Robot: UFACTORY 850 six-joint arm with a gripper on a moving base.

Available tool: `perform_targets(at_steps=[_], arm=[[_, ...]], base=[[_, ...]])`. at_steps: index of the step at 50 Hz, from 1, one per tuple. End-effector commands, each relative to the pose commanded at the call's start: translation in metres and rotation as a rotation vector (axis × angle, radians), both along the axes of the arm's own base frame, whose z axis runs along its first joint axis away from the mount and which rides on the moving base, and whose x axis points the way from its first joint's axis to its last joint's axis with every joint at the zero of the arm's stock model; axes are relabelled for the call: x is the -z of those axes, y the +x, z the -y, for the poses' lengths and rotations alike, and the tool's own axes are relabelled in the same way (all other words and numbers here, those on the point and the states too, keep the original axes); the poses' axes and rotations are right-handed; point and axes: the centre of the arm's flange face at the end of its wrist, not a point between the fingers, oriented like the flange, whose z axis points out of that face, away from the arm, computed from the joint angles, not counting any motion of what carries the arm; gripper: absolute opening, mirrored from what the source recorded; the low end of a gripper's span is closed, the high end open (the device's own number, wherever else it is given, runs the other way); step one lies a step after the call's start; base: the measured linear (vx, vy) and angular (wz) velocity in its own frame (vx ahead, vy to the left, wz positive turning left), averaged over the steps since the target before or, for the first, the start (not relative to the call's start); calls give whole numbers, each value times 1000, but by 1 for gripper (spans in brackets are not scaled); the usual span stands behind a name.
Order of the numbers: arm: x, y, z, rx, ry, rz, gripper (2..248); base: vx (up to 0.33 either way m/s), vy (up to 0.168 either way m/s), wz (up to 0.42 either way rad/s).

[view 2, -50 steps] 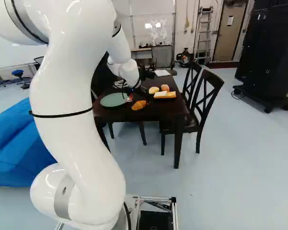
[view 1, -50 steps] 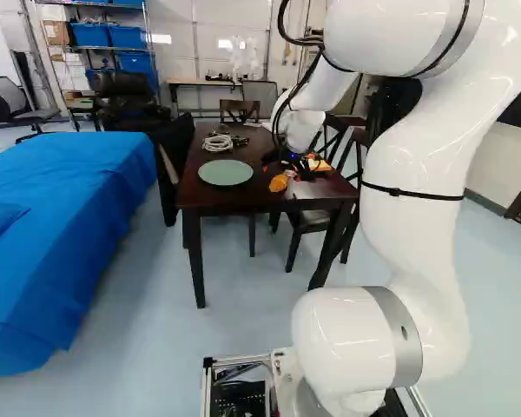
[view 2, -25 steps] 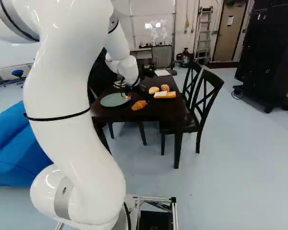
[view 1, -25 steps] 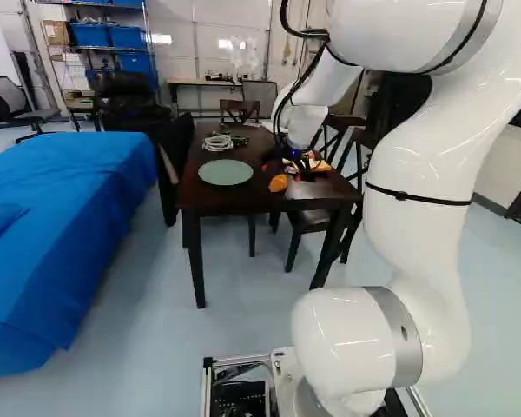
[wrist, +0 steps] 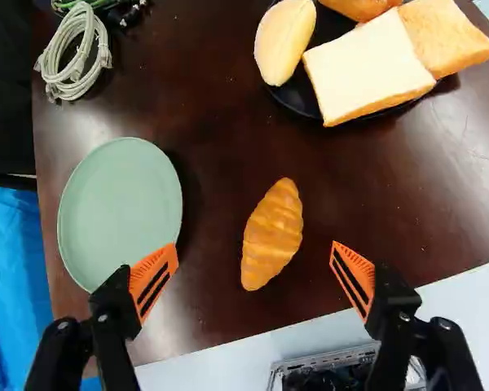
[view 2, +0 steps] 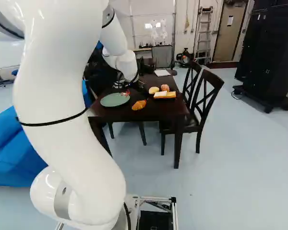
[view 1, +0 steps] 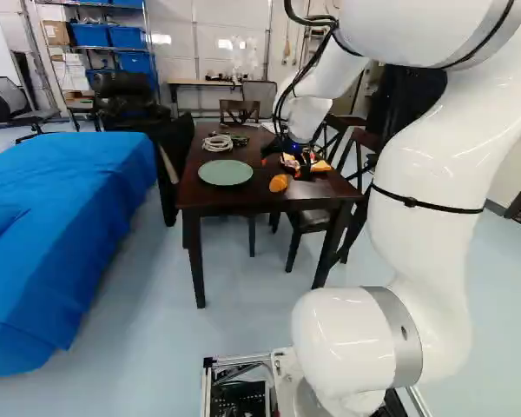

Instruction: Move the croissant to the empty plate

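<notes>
The croissant [wrist: 273, 234] lay on the desk [wrist: 228, 318], just ahead of the gap between the fingers [wrist: 155, 281], which stood spread wide with nothing in their grip. Closing from there would probably have pinched only its near end, letting it swivel or slip. The green plate [wrist: 121, 213], bare, sat just beyond one finger; coming straight down risked that finger striking its rim and shoving it. Farther ahead, the black plate [wrist: 292, 97] of bread [wrist: 371, 69] posed a smaller risk, should the fingers overshoot.
</notes>
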Motion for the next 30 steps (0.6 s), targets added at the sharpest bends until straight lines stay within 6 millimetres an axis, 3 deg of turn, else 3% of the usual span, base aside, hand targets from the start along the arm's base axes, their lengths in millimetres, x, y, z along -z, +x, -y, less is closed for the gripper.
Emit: perform_targets(at_steps=[30], arm=[[3,-1,0,-65,-34,-56,247]], base=[[0,0,0]])
